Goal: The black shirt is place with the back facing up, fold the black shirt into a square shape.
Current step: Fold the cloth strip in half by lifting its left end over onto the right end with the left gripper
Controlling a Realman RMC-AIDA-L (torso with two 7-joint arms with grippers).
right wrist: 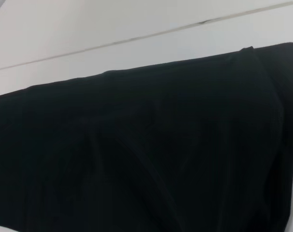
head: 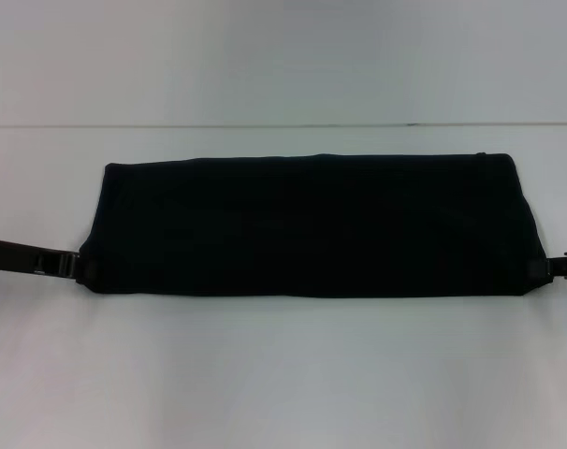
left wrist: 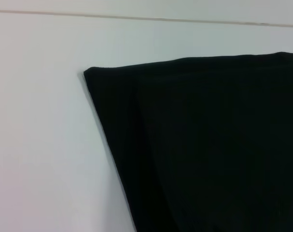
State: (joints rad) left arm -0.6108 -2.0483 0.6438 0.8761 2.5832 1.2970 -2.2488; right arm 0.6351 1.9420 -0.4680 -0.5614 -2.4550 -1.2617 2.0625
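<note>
1. Left gripper (head: 78,266): I see it low at my left edge of the head view, arm reaching inward, level with the surface.
2. Right gripper (head: 551,267): I see it low at the opposite edge, mirroring the left, pointing inward.

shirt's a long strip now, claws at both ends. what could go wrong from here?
1. The left claw and right claw meet the black shirt only at its near corners, so a pinch may catch just the top layer, and the strip would unfold when lifted.
2. The strip sits nearly straight on the white table; folding end to end may still leave uneven edges.
</note>
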